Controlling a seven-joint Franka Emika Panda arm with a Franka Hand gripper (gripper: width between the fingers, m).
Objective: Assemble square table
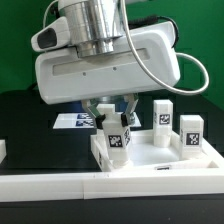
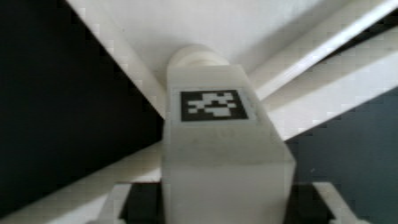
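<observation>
My two-finger gripper (image 1: 113, 128) is clamped on a short white plastic leg post (image 2: 217, 140) with a black-and-white tag, held upright over the near corner of the large white square tabletop slab (image 1: 150, 160). If the post tilts, I judge its thread could jam in the socket. Two other tagged legs (image 1: 163, 115) stand nearby; no readable writing, only marker patterns.

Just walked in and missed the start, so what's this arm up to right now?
The arm is putting a small white square table together. Its gripper is closed on one tagged leg post, holding it upright over a corner of the tabletop slab. Two more leg posts stand upright toward the exterior view's right. Whether the held leg is seated yet, I cannot tell.
</observation>
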